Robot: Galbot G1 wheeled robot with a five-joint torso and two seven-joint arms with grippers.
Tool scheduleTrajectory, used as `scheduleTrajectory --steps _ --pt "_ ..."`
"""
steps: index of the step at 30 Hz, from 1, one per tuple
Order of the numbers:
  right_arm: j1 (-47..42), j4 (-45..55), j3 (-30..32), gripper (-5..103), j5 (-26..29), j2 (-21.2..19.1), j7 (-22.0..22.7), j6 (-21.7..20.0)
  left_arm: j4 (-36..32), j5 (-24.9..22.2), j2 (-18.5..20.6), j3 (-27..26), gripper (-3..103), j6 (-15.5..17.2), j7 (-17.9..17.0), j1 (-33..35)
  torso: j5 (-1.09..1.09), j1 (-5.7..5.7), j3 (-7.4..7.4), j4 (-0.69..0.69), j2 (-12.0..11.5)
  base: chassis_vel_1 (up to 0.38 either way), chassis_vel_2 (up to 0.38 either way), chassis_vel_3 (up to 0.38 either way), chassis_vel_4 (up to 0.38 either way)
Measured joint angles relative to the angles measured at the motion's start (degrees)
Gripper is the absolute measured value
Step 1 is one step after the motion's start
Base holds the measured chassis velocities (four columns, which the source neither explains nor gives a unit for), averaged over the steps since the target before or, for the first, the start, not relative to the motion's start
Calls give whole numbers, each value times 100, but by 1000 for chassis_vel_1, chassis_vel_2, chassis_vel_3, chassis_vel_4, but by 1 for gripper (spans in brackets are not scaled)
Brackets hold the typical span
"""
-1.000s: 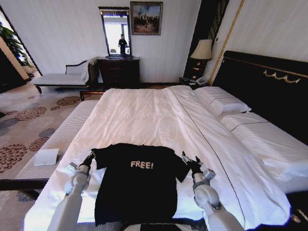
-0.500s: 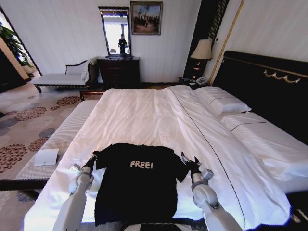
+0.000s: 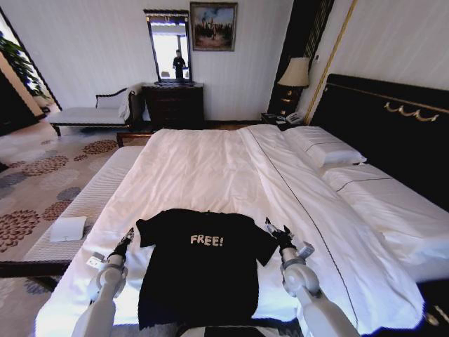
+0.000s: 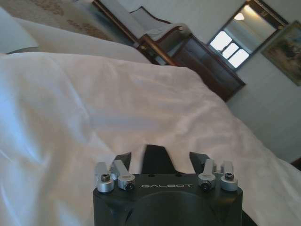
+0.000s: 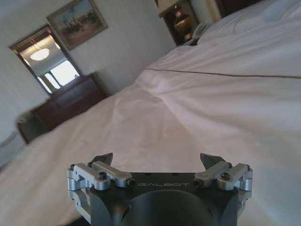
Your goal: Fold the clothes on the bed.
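We log one black shirt (image 3: 202,263) lying flat, chest up, white "FREE!" legible, on the near part of the bed (image 3: 203,165), collar toward the far end and hem toward us. It is small against the white bedding. Both sleeves are spread out sideways; no fold is visible in it yet, so we judge the task to be at its first step: setting up a grasp on the two sleeves or shoulders.

Left tool (image 3: 126,241) sits over the white sheet just beside the left sleeve, apart from the cloth. In the left wrist view the left tool (image 4: 161,161) has its two fingers spread wide with nothing between them; a dark shape lies ahead between the fingers, and we cannot tell what it is.

Right tool (image 3: 278,233) is at the right sleeve's outer edge, very near or touching it; contact cannot be settled from the head view. In its wrist view the right tool (image 5: 155,160) is also wide open and empty, with only sheet ahead of it.

Judgement for the next move: each tool needs to come inward and down onto a sleeve edge, pinching the shirt layer alone and not the sheet under it. The sheet is loose and wrinkled there, so catching it is the likely fault.

Count: shirts 1; beds 1; tools 2; pillows 2 at the headboard (image 3: 393,133).
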Motion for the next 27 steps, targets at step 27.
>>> scheduleTrajectory --steps 27 --pt "-297 32 156 100 334 -266 -49 164 -1489 1025 -735 202 100 -177 44 1235 -1 0 0 0 0 0 0 0 0"
